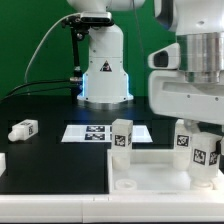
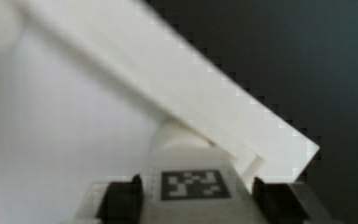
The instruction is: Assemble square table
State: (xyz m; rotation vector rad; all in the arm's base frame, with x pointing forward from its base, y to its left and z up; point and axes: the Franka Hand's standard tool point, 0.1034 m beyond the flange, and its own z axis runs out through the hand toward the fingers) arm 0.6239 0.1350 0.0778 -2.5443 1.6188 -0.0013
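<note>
**leg pinched at the tabletop corner, seating unclear**

clamped the gripper narrowly on the held leg, with dark fingers pressed either side of its tag. held it upright at the tabletop, toward the exterior view's right, close by the raised rim; could not tell whether seated. showed a second leg upright at another corner, and a loose leg lying well apart, past the marker board. might have gone in crooked if tilted, jammed at its mount, or slipped in the pads and shoved the slab.
</note>
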